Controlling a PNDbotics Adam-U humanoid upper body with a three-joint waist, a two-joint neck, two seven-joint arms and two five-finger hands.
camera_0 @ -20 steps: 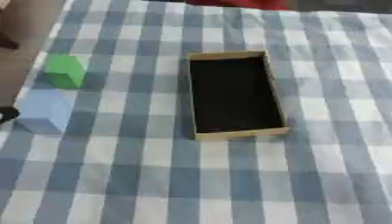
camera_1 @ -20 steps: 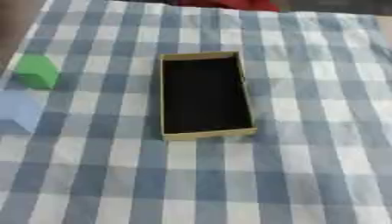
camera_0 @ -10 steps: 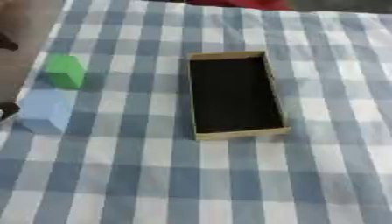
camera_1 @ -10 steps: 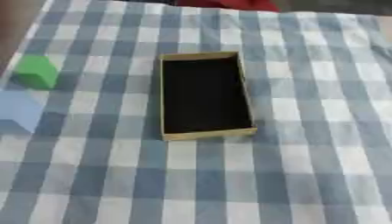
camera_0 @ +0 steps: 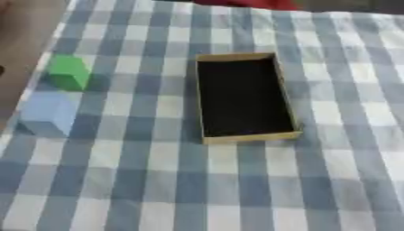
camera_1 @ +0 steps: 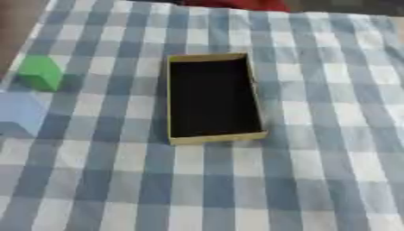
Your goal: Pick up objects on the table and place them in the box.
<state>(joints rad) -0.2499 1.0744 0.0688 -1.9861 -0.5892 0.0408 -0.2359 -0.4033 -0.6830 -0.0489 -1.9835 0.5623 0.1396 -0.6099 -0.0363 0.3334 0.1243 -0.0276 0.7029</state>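
Neither hand is anywhere to be seen over the worktop (camera_0: 236, 189), so whether their fingers are apart or together I cannot tell. Compared with a second ago nothing on the cloth has moved: the green block (camera_0: 69, 72), the pale blue block (camera_0: 49, 113) and the box (camera_0: 284, 97) lie in the same arrangement (the whole picture sits a touch differently, which reads as the head shifting, not the things). For the task that means no pick has begun; both blocks are still outside the box and everything is left to do.

The box is a shallow open tray with tan walls and a dark, empty floor, lying lengthwise near the middle of the blue-and-white checked cloth. The green block stands well to its left near the cloth's edge, small and cube-like. The pale blue block sits just nearer to the camera from the green one, somewhat larger, close to the cloth's left edge. Both look like plain solid shapes that a hand could take from above, the left hand being the natural choice.
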